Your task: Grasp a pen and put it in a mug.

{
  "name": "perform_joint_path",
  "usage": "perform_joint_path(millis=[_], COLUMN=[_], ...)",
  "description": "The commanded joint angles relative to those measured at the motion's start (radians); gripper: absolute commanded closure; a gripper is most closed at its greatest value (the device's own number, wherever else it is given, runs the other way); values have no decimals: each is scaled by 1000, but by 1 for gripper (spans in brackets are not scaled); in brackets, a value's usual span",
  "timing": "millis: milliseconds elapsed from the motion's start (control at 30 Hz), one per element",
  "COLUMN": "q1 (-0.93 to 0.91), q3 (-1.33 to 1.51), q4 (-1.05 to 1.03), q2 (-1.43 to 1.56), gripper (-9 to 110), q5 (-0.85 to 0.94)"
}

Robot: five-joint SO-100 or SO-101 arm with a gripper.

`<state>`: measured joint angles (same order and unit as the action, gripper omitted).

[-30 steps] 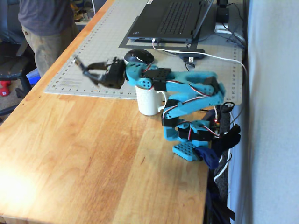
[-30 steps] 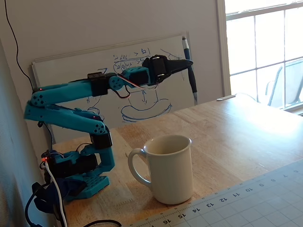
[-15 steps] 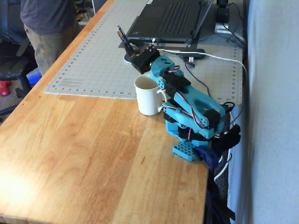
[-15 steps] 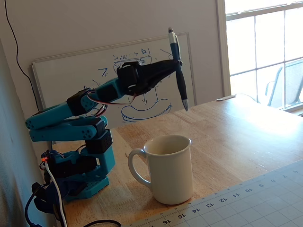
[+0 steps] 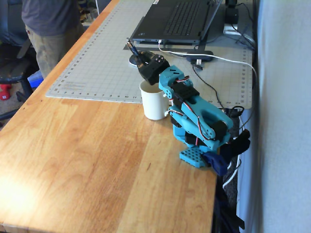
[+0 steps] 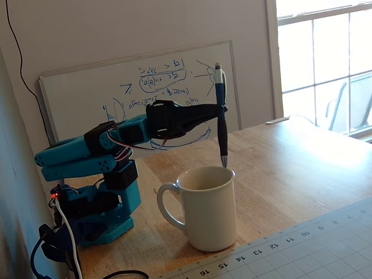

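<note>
In the low fixed view the teal arm [image 6: 87, 160] sits at the left on the bench [image 6: 290, 157], folded low and reaching right, with a whiteboard [image 6: 75, 93] leaning on the far wall behind it. Its black end effector [image 6: 220, 108] is pinching the pen [image 6: 221, 116] near the upper end, so the pen hangs pretty much upright, silver tip down. The tip sits right at the far right part of the rim of the mug [image 6: 206, 206]; can't tell if it's actually inside yet or just behind the rim. The mug stands on the wood just left of the cutting mat [image 6: 314, 244], handle pointing left toward the arm's base. In the high fixed view the mug [image 5: 154, 102] is just left of the arm, the end effector [image 5: 137, 57] hangs over its far side with the pen [image 5: 132, 48] poking up, and a laptop [image 5: 180, 19] sits at the far end of the grid mat [image 5: 97, 63]. A person [image 5: 46, 24] stands at the far left.
</note>
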<state>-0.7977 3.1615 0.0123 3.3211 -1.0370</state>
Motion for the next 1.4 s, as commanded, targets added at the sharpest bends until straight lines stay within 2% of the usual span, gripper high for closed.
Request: perform_joint_path(millis=[0, 333, 667, 833, 1000, 1100, 1367], q1=[-8, -12, -6, -6, 26, 44, 55], q3=[-28, -28, -28, -28, -43, -52, -112], q4=[-71, -333, -495, -499, -497, -488, -291], q2=[15, 95, 95, 95, 95, 97, 92], gripper=[100, 100, 100, 99, 89, 88, 88], q5=[3, -9, 3, 5, 6, 6, 15])
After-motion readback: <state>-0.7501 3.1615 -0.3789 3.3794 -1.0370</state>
